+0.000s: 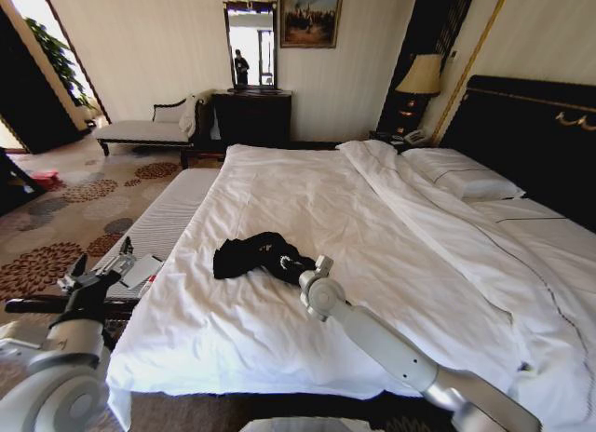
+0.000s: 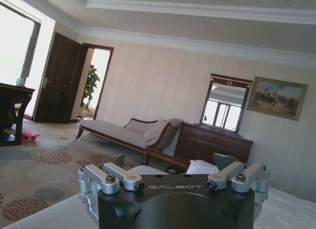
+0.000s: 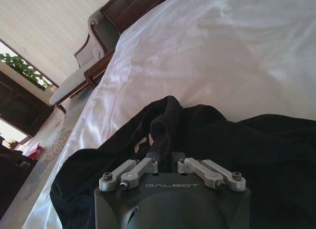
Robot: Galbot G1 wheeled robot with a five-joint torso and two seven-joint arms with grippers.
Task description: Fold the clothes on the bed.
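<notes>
The clothes point(image 1: 250, 256), one black T-shirt, lie crumpled on the near part of the bed point(image 1: 372, 227), close to its left edge. My right arm reaches in from the lower right, and my right gripper point(image 1: 292, 263) is buried in the shirt's right end. In the right wrist view my right gripper point(image 3: 165, 154) is closing on a raised fold of the clothes point(image 3: 163, 123), with the white sheet of the bed point(image 3: 222, 56) behind. My left gripper point(image 1: 102, 257) hangs off the bed's left side. In the left wrist view the left gripper point(image 2: 170, 162) is open and holds nothing.
A white duvet point(image 1: 438, 218) is folded back along the bed's right half, with pillows point(image 1: 461, 176) against the dark headboard point(image 1: 531, 125). A striped bench point(image 1: 158, 222) with papers point(image 1: 140, 269) runs along the bed's left side. A chaise point(image 1: 140, 129), dresser point(image 1: 251, 115) and lamp point(image 1: 421, 75) stand by the far wall.
</notes>
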